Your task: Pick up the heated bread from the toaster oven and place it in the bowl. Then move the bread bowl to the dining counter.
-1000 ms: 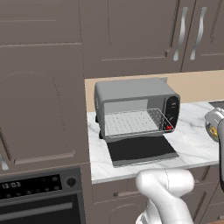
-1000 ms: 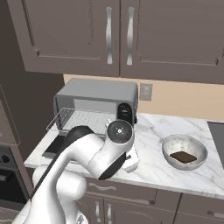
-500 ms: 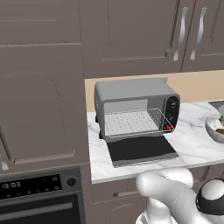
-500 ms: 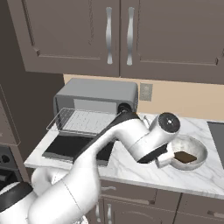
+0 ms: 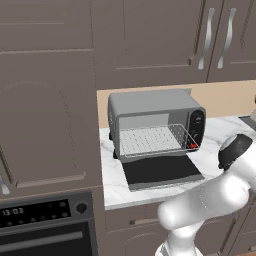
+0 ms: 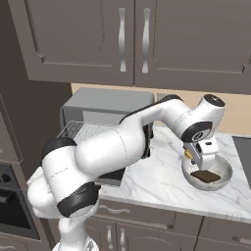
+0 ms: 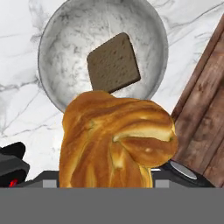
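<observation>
The marble desk (image 6: 162, 181) carries everything here, and the bowl (image 6: 223, 177) near its right end is the landmark. The toaster oven (image 5: 155, 120) stands well to the left of the bowl, its glass door dropped flat and its wire rack bare. The arm reaches across from the oven side and the gripper (image 6: 196, 158) hangs just above the bowl's left rim. In the hand view the heated bread (image 7: 116, 140), a twisted golden lump, sits between the fingers, which are closed on it, directly over the near rim of the bowl (image 7: 48, 87). A flat dark brown square (image 7: 113, 63) already lies in the bottom of the bowl. A strip of wooden floor shows past the desk's edge, beside the bowl.

The step in hand is the placing: the bread is out of the oven and held over the bowl, not yet let go. The next move probably calls for a small advance toward the bowl's centre, a short descent, then parting the fingers so the bread drops inside the rim rather than on it.

Half a second ago the gripper was on the near side of the bowl; a second ago it was in front of the oven. The bowl and oven have not moved.
</observation>
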